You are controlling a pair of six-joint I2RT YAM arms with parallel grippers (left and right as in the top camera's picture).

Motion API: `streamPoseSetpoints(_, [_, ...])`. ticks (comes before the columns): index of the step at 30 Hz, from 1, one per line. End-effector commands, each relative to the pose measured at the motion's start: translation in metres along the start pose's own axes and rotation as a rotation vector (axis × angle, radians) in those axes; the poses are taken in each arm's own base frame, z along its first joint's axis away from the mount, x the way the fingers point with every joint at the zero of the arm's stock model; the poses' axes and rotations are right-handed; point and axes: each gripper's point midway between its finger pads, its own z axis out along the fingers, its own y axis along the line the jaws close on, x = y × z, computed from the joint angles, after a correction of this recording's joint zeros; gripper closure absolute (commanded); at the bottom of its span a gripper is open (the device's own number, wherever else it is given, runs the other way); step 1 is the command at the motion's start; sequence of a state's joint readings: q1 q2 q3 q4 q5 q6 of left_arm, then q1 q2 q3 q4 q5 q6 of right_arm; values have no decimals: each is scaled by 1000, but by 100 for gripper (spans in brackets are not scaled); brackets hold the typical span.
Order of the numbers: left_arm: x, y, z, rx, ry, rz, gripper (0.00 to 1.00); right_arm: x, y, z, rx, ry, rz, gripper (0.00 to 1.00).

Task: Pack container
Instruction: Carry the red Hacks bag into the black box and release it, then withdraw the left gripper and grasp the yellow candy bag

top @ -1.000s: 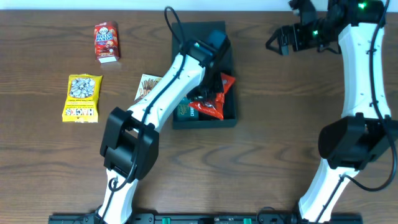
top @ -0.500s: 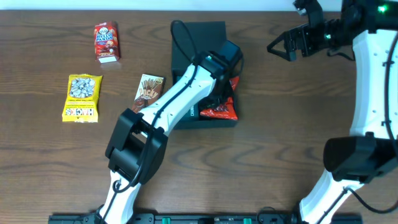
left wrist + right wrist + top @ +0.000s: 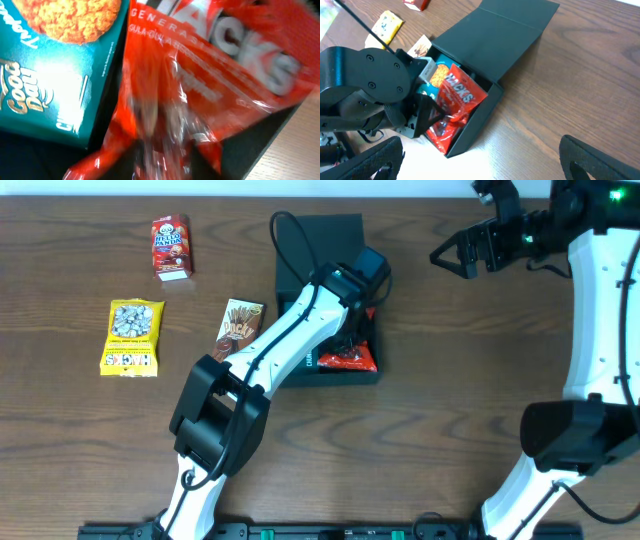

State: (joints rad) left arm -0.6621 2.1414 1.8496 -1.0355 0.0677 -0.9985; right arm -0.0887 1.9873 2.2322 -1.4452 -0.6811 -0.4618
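Observation:
The container [image 3: 320, 238] is a dark square box with its flap lid folded open at the back; it also shows in the right wrist view [image 3: 505, 30]. Inside lie a teal biscuit box [image 3: 55, 65] and a red snack packet [image 3: 352, 358], also seen in the right wrist view [image 3: 457, 100]. My left gripper [image 3: 358, 330] reaches down into the box and is releasing the red snack packet [image 3: 200, 75], which lies beside the teal box. My right gripper [image 3: 450, 255] hovers open and empty over bare table to the right of the container; its fingers frame the right wrist view [image 3: 485, 165].
A Pocky box [image 3: 240, 325] lies just left of the container. A yellow snack packet [image 3: 132, 337] and a small red snack box [image 3: 171, 248] lie further left. The table's back edge runs close behind the lid.
My left arm swung right, uncovering the Pocky box, and carried the red packet down toward the container's front right corner. My right gripper rose slightly.

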Motion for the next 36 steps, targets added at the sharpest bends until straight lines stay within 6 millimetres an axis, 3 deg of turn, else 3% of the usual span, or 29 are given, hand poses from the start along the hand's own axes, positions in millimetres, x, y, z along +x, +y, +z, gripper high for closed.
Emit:
streamPoseSetpoints(1, [-5,0,-13,12,-37,13,18,-8,6,-9,-3,-34,-44,1])
streamPoseSetpoints(3, [-6,0,-13,14,-37,32,10,-8,6,-9,-2,-35,-48,1])
streamPoseSetpoints(7, [-16,-2,-21,33,-52,71,12,-10,5,-9,3,-43,-57,1])
streamPoseSetpoints(10, [-41,-2,-43,56,-128,92,14,-14,1,-9,21,-55,-83,1])
streamPoseSetpoints(11, [-62,7,-63,44,-210,85,14,-18,-2,-10,33,-69,-97,1])
streamPoseSetpoints(14, [-108,53,-111,-87,-419,52,7,-28,-6,-11,52,-107,-130,1])
streamPoseSetpoints(16, [-129,105,-141,-227,-497,5,6,-35,-7,-11,60,-129,-151,1])
streamPoseSetpoints(21, [-141,222,-170,-440,-397,-150,7,-42,-7,-12,53,-160,-171,1])
streamPoseSetpoints(25, [-154,292,-175,-536,-314,-206,7,-42,-9,-14,50,-165,-167,1])
streamPoseSetpoints(29, [-171,326,-169,-549,-288,-165,2,-43,-4,-10,41,-162,-176,1])
streamPoseSetpoints(33, [-172,354,-138,-503,-208,-187,5,-44,10,-2,14,-147,-189,1])
streamPoseSetpoints(36, [-161,369,-106,-452,-130,-234,5,-46,22,5,-5,-139,-210,1])
